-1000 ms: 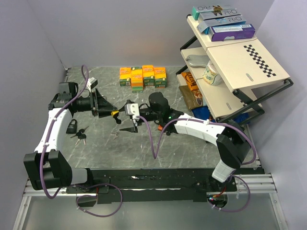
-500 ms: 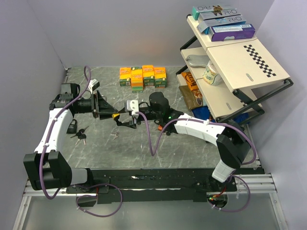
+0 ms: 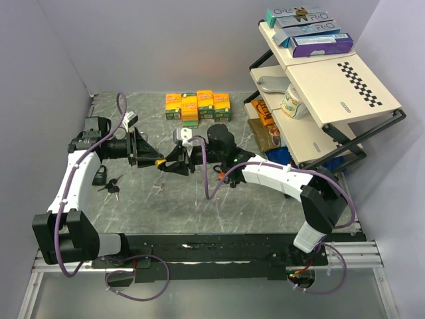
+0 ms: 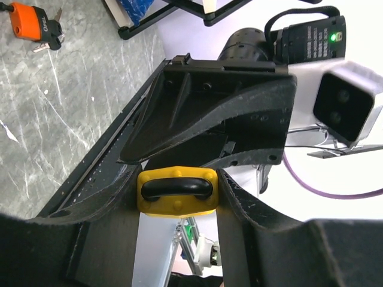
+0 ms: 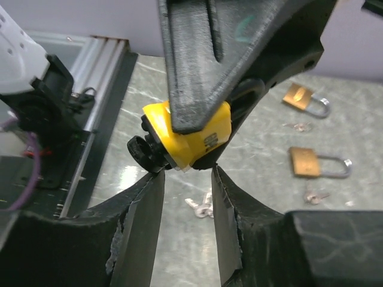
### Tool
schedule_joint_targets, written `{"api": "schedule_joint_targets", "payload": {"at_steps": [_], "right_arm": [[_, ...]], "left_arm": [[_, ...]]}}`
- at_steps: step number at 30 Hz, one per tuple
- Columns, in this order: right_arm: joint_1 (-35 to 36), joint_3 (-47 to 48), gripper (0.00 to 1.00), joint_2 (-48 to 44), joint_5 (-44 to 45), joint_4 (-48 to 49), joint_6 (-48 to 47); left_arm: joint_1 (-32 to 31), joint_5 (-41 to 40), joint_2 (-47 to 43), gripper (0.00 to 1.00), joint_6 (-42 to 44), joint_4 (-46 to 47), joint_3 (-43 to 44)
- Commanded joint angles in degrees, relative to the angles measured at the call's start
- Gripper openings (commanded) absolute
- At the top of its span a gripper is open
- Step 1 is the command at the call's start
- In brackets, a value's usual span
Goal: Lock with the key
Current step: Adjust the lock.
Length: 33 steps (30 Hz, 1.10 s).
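A yellow padlock (image 4: 177,204) with a black shackle (image 4: 177,188) is held off the table, with my left gripper (image 4: 177,197) shut on its body. In the top view the padlock (image 3: 159,161) sits between the two arms. In the right wrist view a black key head (image 5: 142,154) sticks out of the lock's (image 5: 191,137) lower left corner. My right gripper (image 5: 187,176) faces the lock, jaws partly closed. Its fingertips (image 5: 157,179) reach the lock's lower edge beside the key head, and only table shows in the gap between them.
Two brass padlocks (image 5: 304,97) (image 5: 312,162) and loose keys (image 5: 202,206) lie on the table below. An orange padlock (image 4: 29,21) lies farther off. A black padlock with keys (image 3: 101,177) sits by the left arm. Orange boxes (image 3: 198,106) stand at the back and a shelf rack (image 3: 332,90) on the right.
The right gripper has turned a little in place beside the held padlock, and its jaws have narrowed. The left gripper still holds the padlock and has barely moved.
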Motion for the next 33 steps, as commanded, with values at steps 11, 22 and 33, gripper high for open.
{"api": "schedule_joint_targets", "payload": {"at_steps": [11, 22, 33], "right_arm": [[-3.7, 8.3, 0.44, 0.7, -1.9, 11.6, 28.9], [-8.5, -1.9, 0.78, -6.9, -6.5, 7.9, 11.6], [-1.6, -0.6, 0.83, -5.8, 0.0, 4.4, -3.2]], "left_arm": [[-0.2, -8.1, -7.5, 0.01, -14.0, 18.9, -5.4], [0.5, -2.4, -4.3, 0.01, -15.7, 19.1, -2.8], [-0.2, 1.0, -3.5, 0.01, -25.5, 27.3, -4.7]]}}
